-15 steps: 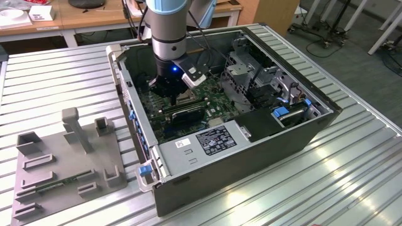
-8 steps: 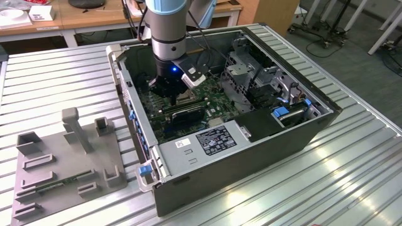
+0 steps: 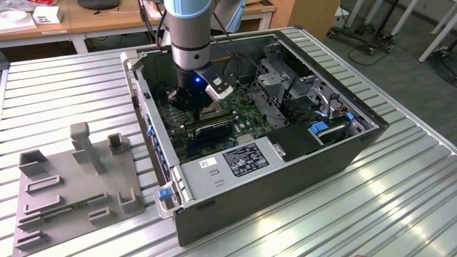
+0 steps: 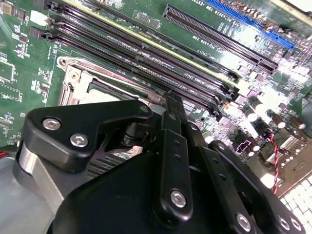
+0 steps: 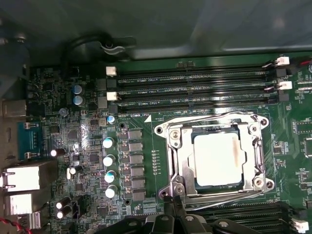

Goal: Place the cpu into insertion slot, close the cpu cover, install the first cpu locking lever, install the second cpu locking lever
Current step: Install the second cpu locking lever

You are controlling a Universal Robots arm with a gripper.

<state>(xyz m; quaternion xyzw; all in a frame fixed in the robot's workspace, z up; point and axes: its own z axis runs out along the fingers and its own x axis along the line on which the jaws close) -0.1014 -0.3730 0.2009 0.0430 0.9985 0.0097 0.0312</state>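
In the first wrist view the cpu (image 5: 217, 158), a silvery-beige square, lies seated in the insertion slot (image 5: 259, 127) on the green motherboard. The cpu cover (image 5: 178, 161), a silvery frame, lies flat around it. Thin wire levers run along two opposite sides of the socket (image 5: 214, 117) (image 5: 229, 197). My gripper (image 5: 173, 204) is shut, its black tip touching the socket's corner by one lever's end. In the second wrist view the gripper (image 4: 170, 100) hides most of the insertion slot (image 4: 78, 78). In the exterior view the gripper (image 3: 191, 107) reaches down into the open computer case.
Long black memory slots (image 5: 195, 90) flank the socket, and capacitors (image 5: 109, 161) stand beside it. Case walls (image 3: 153, 134), a drive cage (image 3: 279, 80) and a power supply (image 3: 239, 160) surround the board. A grey fixture (image 3: 78, 182) sits on the slatted table at the exterior view's left.
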